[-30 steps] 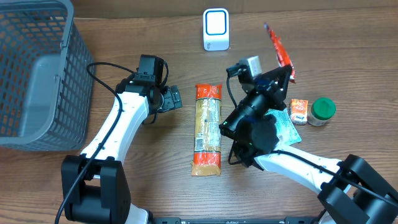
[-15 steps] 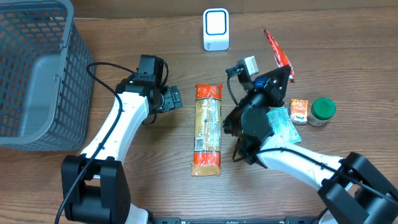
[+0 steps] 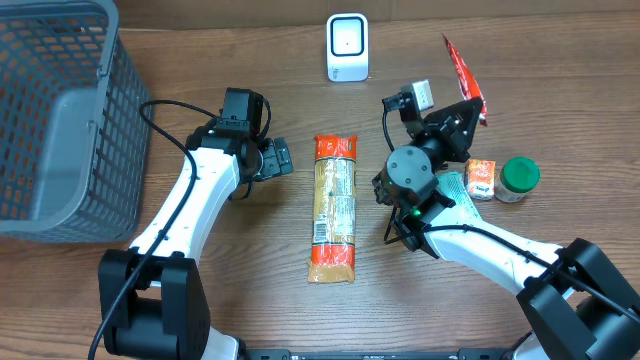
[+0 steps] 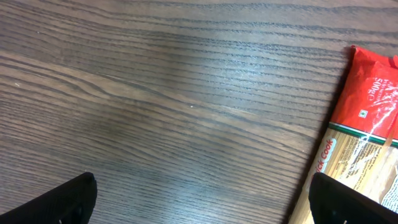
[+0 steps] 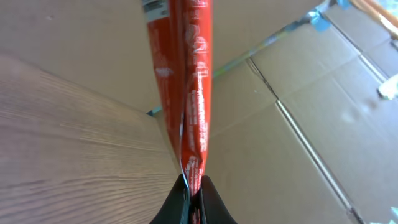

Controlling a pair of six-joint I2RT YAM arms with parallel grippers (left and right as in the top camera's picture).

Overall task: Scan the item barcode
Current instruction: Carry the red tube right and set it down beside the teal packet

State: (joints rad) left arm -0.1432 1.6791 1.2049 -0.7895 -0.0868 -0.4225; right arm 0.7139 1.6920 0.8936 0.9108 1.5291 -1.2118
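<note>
A thin red packet [image 3: 463, 75] is pinched by its lower end in my right gripper [image 3: 472, 112], which is shut on it and holds it up over the table, right of the white scanner [image 3: 347, 47]. The right wrist view shows the red packet [image 5: 186, 74] edge-on, rising from the right gripper [image 5: 191, 186]. My left gripper [image 3: 278, 160] stands open and empty just left of a long pasta pack [image 3: 333, 208]. Seen from the left wrist, the left gripper [image 4: 202, 193] is over bare wood, with the pasta pack [image 4: 367, 124] at its right.
A grey mesh basket [image 3: 60, 120] fills the left side. A small orange box [image 3: 481, 178], a green-lidded jar [image 3: 519, 179] and a teal packet [image 3: 457, 205] lie at the right, under and beside the right arm.
My right arm has swung the red packet to the right, away from the scanner. The left arm has not moved.
</note>
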